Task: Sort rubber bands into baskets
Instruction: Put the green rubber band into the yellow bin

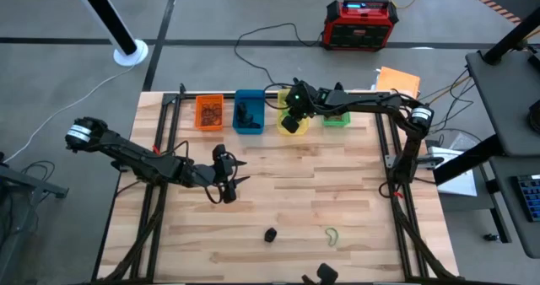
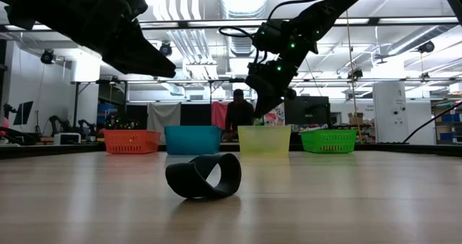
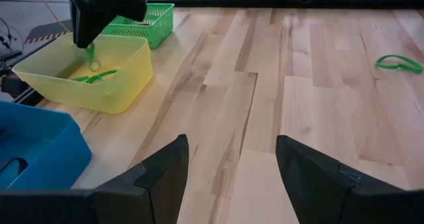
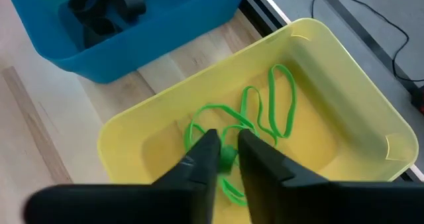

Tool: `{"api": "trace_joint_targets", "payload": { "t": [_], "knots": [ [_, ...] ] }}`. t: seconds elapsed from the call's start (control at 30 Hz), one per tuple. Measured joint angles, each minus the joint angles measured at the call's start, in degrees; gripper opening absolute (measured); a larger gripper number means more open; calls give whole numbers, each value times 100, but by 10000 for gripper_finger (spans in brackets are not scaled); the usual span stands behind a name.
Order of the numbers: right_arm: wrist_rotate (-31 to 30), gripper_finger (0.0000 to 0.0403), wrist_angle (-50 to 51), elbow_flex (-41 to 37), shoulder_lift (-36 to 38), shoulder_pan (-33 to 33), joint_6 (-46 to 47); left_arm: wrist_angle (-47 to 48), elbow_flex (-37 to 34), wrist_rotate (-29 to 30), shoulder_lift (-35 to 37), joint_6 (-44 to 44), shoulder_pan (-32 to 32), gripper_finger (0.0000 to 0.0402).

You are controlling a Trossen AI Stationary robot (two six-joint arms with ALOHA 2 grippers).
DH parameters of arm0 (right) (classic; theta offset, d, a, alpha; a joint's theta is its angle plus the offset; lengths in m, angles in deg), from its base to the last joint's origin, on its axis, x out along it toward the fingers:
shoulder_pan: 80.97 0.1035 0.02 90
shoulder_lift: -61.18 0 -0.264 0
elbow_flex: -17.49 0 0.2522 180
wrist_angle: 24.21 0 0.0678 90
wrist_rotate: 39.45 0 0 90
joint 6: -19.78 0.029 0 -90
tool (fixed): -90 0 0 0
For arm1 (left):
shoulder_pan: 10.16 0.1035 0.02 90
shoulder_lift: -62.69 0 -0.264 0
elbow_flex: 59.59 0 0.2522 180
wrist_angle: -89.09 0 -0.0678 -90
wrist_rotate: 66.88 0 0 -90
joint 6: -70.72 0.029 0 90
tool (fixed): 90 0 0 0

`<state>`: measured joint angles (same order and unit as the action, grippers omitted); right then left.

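Four baskets stand in a row at the table's far edge: orange (image 1: 209, 112), blue (image 1: 248, 110), yellow (image 1: 289, 126) and green (image 1: 336, 118). My right gripper (image 4: 227, 141) hangs over the yellow basket (image 4: 331, 138), shut on a green rubber band (image 4: 227, 156). Other green bands (image 4: 278, 108) lie on the basket's floor. My left gripper (image 3: 232, 177) is open and empty above the table's left middle (image 1: 228, 182). A black band (image 2: 204, 175) and a green band (image 1: 332, 235) lie on the near part of the table. My right gripper pinches a green rubber band (image 4: 227, 156) between its two fingertips, coming from above and pointing down into the yellow basket. In the left wrist view the band (image 3: 91, 52) hangs slack below the fingers, over the bands in the basket.
The blue basket (image 4: 132, 18) holds black bands. A black clump (image 1: 270, 233) lies near the table's front edge. A red-black box (image 1: 361, 24) and cables lie on the floor beyond the table. Bare wood lies between the arms.
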<state>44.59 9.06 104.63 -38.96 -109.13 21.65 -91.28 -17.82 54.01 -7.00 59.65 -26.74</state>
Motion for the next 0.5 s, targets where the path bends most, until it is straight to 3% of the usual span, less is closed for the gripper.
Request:
{"api": "trace_joint_targets", "payload": {
  "t": [0.27, 0.4, 0.5],
  "knots": [
    [-52, 149, -63, 6, 16, 2, 202, 0, 0, 0, 0, -20, 0, 210],
    [7, 181, 96, 71, 186, 40, 443, 2, -2, 0, 2, -46, 0, 210],
    [480, 192, 513, 87, 424, 191, 606, 5, -2, -2, 2, -99, 0, 210]
  ]
}}
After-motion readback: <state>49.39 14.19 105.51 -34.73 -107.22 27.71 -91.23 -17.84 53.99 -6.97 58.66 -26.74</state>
